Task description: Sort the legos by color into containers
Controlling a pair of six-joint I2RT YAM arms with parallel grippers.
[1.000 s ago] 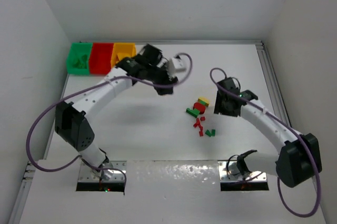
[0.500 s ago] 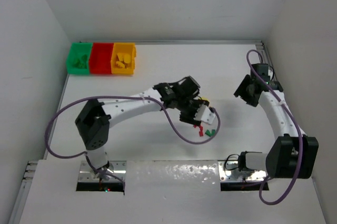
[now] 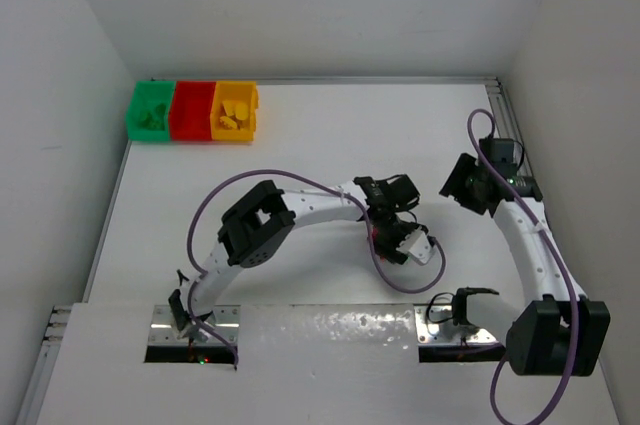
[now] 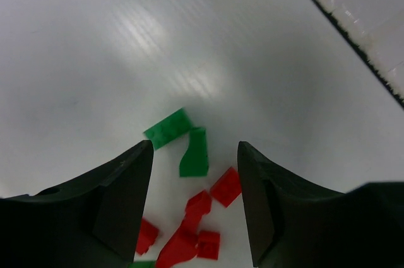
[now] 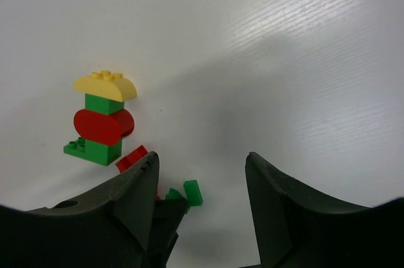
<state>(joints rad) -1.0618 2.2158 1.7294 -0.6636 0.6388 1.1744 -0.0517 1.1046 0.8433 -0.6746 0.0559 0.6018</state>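
Hovering with left gripper (image 4: pixel 196 149) parted and empty over loose green bricks (image 4: pixel 168 128) and red bricks (image 4: pixel 225 186) on the table (image 4: pixel 126 41). Likewise right gripper (image 5: pixel 202 157), gaping, empty, near a brick stack (image 5: pixel 101 126). Probably light, hard, slick: pinch low across flat sides. Bins (image 3: pixel 190 110) well apart.

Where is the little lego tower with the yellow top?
In the right wrist view, the tower is on the white table at the picture's left, just past the right gripper, with a loose red brick beside its green base.

Containers (image 3: pixel 193 111) back left, legos (image 4: pixel 194 154) on table (image 3: pixel 300 145) centre
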